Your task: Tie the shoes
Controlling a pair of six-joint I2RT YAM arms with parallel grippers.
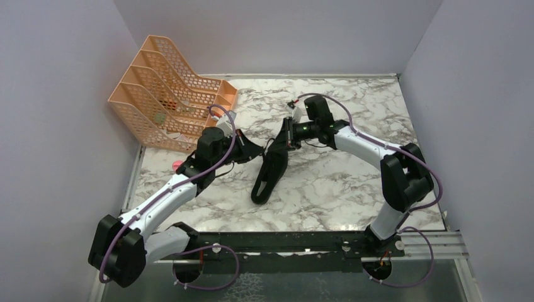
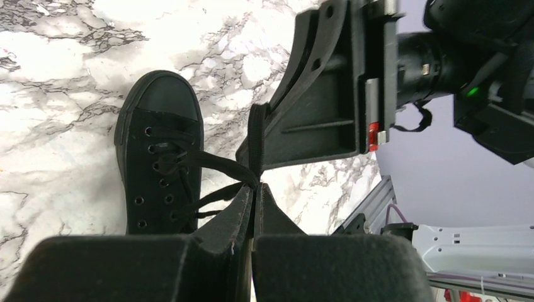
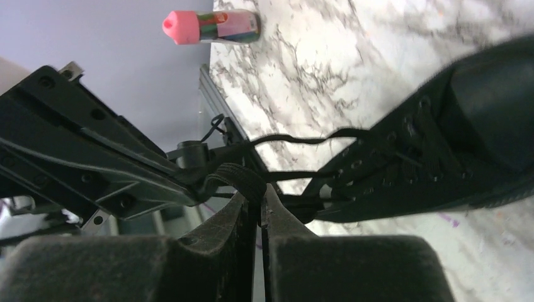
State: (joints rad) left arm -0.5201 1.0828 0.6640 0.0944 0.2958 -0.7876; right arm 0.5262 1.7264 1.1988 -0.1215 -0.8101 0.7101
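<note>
You are looking at a single black shoe [image 1: 269,176] lying on its sole near the middle of the surface [image 1: 340,182], heel near and slightly left, toe far. Its thin laces [image 2: 214,165] rise off the eyelets to both claws, which meet tip to tip above the shoe's far end. The left claw [image 2: 254,190] is closed, fingers pressed together on a lace. The right claw [image 3: 260,194] is closed too, a lace loop pinched at its tips. The widest stretch of marble runs right of the shoe to the right wall. An orange file rack [image 1: 167,94] stands far left. A pink-capped tube [image 3: 214,26] lies by the left edge, well apart from the shoe.
</note>
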